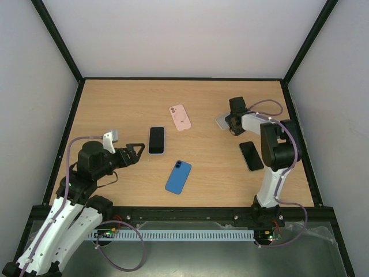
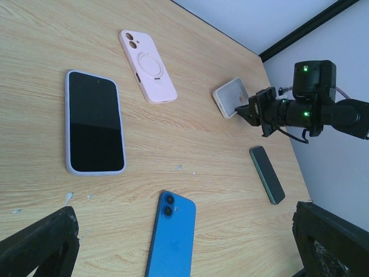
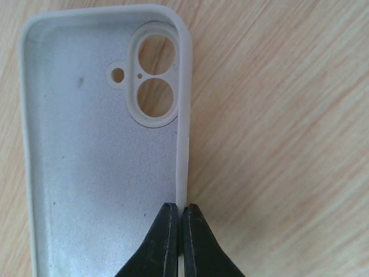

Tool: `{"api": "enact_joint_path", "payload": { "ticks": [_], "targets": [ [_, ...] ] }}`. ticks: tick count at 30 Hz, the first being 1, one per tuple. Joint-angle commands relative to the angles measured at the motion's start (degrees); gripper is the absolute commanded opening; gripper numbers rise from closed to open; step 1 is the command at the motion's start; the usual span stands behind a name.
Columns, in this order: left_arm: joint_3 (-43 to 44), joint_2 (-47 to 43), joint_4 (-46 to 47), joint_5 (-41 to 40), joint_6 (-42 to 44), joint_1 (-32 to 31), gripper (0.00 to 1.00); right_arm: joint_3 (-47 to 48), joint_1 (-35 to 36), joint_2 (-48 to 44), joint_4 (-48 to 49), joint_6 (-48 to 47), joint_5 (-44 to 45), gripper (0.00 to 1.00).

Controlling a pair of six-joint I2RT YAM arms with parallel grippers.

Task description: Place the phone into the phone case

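Observation:
An empty white phone case [image 3: 98, 161] lies open side up at the back right of the table [image 1: 222, 121]. My right gripper [image 3: 180, 214] is shut on the case's right side wall, one finger inside and one outside; it shows in the top view [image 1: 233, 122] too. A bare blue phone [image 1: 179, 176] lies face down mid-table, also in the left wrist view [image 2: 172, 236]. A bare dark phone [image 1: 251, 156] lies face up near the right arm. My left gripper [image 1: 137, 152] is open and empty, high over the table left of the blue phone.
A phone in a lavender case [image 1: 157, 139] lies face up just beyond my left gripper. A pink case [image 1: 180, 117] lies back side up behind it. Black frame posts and white walls enclose the table [image 1: 115, 109].

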Motion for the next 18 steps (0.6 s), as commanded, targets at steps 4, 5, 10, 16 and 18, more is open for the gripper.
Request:
{"api": "enact_joint_path", "payload": {
  "ticks": [4,5,10,16,18],
  "targets": [
    [-1.3,0.0,-0.8,1.4,-1.0,0.2,1.0,-5.2,0.3,-7.7,-2.1,-10.3,-5.2,0.02],
    [-1.4,0.3,-0.7,1.5,-1.0,0.2,1.0,-6.0,0.7,-8.9,-2.3,-11.5,-5.6,0.02],
    [-1.1,2.4,-1.2,1.2,-0.6,0.2,1.0,-11.5,3.6,-15.2,-2.8,-17.9,-7.0,0.02],
    [-0.9,7.9,-2.7,0.9,-0.5,0.2,0.99,-18.9,10.1,-22.1,-3.9,-24.0,-8.4,0.02],
    [-0.9,9.7,-2.5,1.5,-0.2,0.1,0.99,-21.7,12.1,-24.4,-3.7,-25.1,-9.2,0.02]
  ]
}}
